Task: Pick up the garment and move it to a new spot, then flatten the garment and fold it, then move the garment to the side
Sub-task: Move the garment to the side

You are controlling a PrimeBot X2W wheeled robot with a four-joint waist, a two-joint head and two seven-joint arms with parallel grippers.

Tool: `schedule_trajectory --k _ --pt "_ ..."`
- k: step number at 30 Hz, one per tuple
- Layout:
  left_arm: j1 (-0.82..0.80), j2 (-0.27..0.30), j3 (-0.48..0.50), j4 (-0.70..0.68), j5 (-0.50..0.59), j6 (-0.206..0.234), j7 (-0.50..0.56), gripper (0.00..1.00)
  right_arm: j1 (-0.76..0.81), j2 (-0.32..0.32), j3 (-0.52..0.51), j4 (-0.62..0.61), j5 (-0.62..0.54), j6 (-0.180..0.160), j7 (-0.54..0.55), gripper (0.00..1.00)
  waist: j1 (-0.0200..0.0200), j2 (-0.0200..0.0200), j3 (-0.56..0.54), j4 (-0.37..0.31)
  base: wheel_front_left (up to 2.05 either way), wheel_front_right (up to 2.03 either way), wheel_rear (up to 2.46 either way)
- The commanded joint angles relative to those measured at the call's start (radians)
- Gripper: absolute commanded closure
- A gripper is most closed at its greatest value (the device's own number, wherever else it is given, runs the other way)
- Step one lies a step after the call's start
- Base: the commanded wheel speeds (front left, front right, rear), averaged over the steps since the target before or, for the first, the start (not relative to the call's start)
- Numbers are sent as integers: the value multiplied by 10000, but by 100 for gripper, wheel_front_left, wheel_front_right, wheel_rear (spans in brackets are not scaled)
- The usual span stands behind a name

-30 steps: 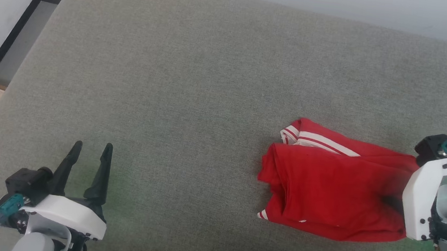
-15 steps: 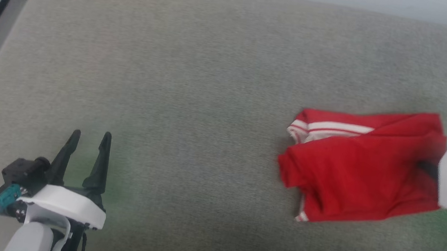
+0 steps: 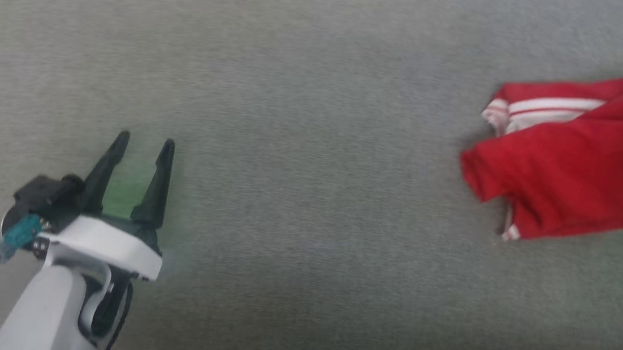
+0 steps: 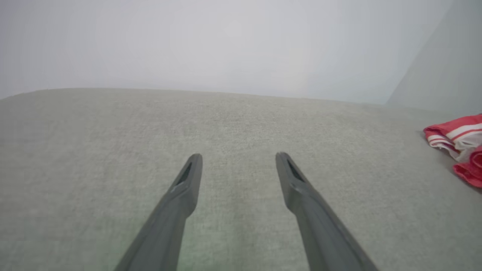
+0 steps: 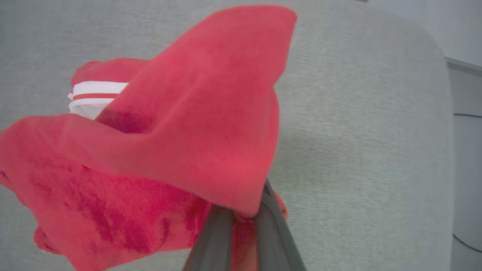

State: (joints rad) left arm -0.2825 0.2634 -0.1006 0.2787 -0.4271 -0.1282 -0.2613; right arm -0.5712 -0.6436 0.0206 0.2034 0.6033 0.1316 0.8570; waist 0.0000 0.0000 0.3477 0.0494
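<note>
- Soft, even daylight-like light in the head view; the whole frame is smeared by motion blur, streaking the weave of the grey fabric surface (image 3: 320, 84) sideways.
- A green glow tints the fabric between the fingers of the left pincer (image 3: 146, 139).
- A faint, soft shadow hugs the left edge of the garment (image 3: 575, 166); the bottom of the head view is dimmer.
- The left wrist view is pale and hazy, low in contrast.
- In the right wrist view, red cloth near the lens is out of focus around the right pincer (image 5: 243, 222); the surface's edge bows.
</note>
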Motion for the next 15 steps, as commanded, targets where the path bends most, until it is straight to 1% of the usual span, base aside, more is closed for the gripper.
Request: schedule_trajectory --k 1,4,5,8,15 --pt "-353 47 -128 -40 85 -26 -43 0 -361 -163 -75 185 -109 -19 -312 100 0 0 308 -524 0 0 0" --pt "-711 52 -377 -10 173 -25 -44 0 -700 -338 -119 514 -146 -19 -687 100 0 0 491 -858 0 0 0" --pt "-711 52 -377 -10 173 -25 -44 0 -700 -338 -119 514 -146 -19 -687 100 0 0 491 -858 0 0 0" --pt "-1130 59 -690 61 223 -25 -44 0 -999 -589 -130 891 -237 -19 -1083 100 0 0 691 -1159 0 0 0" --pt "-2043 127 -1307 229 271 -19 -44 0 -1839 -1153 16 1773 -491 -19 -2402 100 0 0 1237 -1791 0 0 0"
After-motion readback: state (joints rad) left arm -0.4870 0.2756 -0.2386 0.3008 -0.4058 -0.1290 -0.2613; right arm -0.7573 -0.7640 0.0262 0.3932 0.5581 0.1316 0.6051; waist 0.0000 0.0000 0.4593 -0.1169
